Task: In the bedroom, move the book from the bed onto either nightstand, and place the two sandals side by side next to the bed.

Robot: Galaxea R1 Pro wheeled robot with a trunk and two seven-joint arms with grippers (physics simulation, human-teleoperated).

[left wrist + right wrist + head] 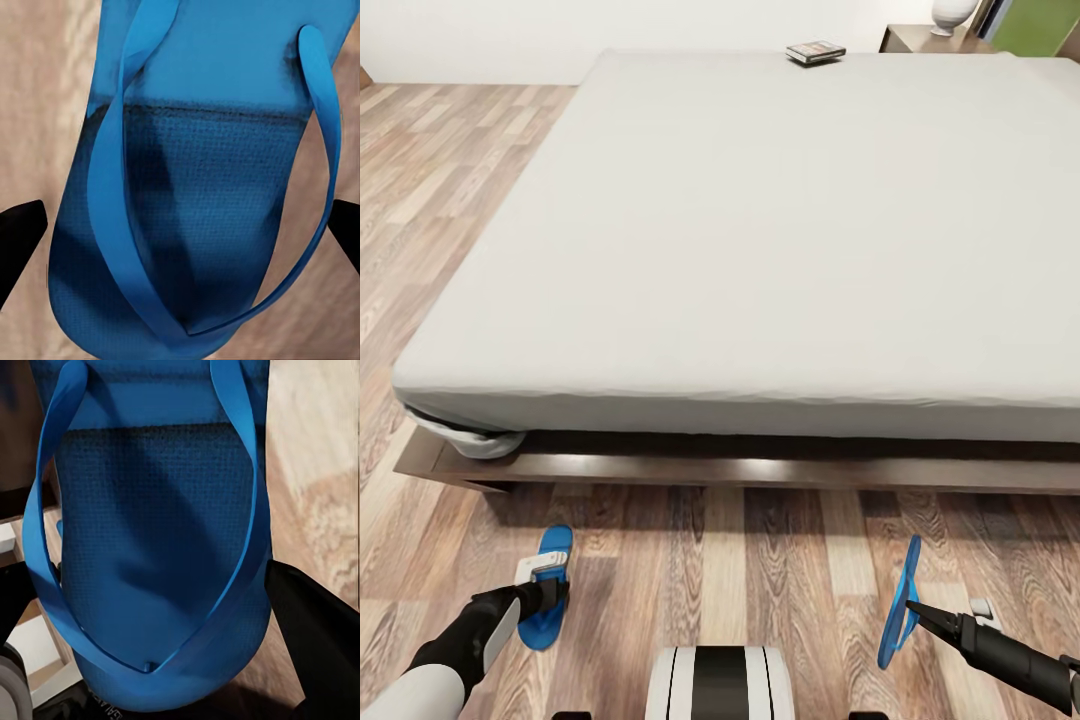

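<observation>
Both sandals are at the foot of the bed (760, 250). The left gripper (550, 597) hangs over the flat sandal (546, 590), fingers spread past its edges. The right gripper (913, 612) pinches the other sandal (900, 600), held on edge, likely for placing. The book (815, 51) waits far up the mattress.

You had the bed (780, 230) on the plank floor (740, 560), the book (815, 51) at its twelve o'clock edge, and one blue sandal (548, 586) flat on the floor at seven o'clock.
</observation>
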